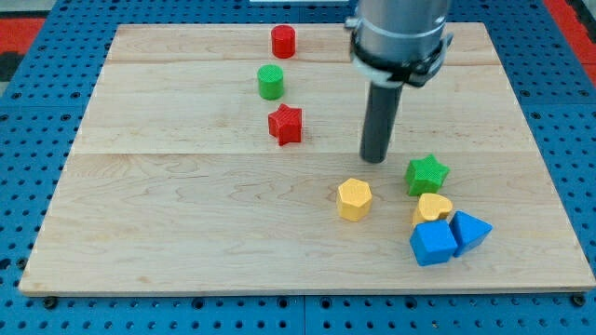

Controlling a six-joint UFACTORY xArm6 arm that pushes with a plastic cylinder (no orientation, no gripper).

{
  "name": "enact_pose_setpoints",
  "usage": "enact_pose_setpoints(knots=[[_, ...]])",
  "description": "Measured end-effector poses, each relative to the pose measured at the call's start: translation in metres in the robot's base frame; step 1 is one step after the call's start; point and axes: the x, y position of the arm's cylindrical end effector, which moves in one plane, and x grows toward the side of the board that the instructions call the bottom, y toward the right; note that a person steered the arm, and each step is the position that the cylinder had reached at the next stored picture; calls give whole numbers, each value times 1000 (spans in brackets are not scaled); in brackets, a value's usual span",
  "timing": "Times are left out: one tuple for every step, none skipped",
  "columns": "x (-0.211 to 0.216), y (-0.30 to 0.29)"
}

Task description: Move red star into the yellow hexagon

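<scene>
Wooden board (186, 242) on blue pegboard (37, 112)

Arm (399, 37) cut off (top edge) — yellow heart (432, 207) half-hidden

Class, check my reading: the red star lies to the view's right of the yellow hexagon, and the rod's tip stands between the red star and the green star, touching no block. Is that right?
Not quite. The camera view shows the red star to the view's left of the yellow hexagon, and nearer the view's top. The rest holds: my tip stands between the red star and the green star, touching no block.
</scene>
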Motion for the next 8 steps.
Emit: enact_pose_setpoints(knots=[[4,48],[27,49],[25,49],[-50,34],[-84,-43],[-79,-113],[-55,-143],[-36,-146]])
